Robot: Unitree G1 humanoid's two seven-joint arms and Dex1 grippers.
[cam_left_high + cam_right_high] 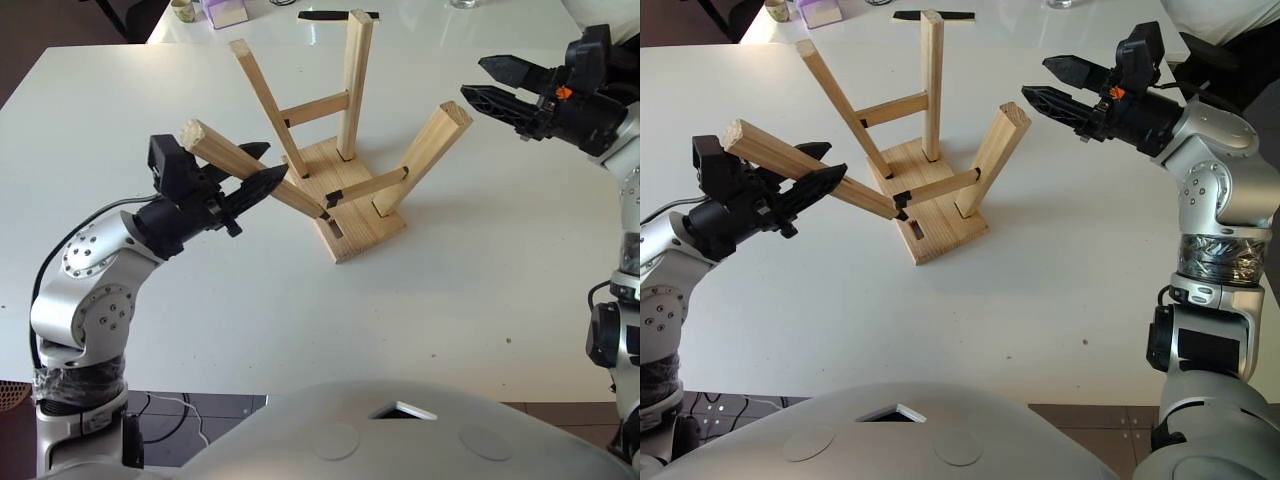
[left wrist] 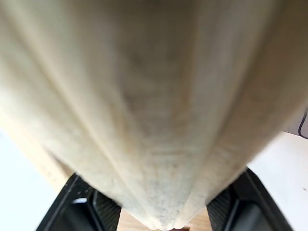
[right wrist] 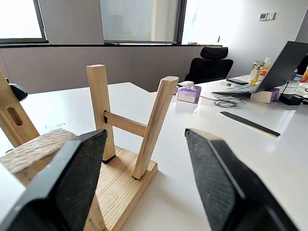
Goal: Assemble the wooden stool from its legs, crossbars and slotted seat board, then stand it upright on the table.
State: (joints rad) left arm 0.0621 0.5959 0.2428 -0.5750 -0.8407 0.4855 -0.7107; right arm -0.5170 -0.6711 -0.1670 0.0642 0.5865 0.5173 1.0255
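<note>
White office table (image 1: 450,300), upturned stool (image 1: 362,228); left gripper (image 1: 272,165) tight around one leg (image 1: 215,146); right gripper (image 1: 475,79) wide, empty

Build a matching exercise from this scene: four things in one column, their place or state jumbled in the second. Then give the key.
Things
1. left gripper
2. right gripper
3. seat board
4. black strip

Places or states
A. lying flat on the table
B. open in the air, holding nothing
C. beyond the seat board, farther from the robot
D. shut on a leg

Pairs: 1-D, 2-B, 3-A, 4-C
</note>
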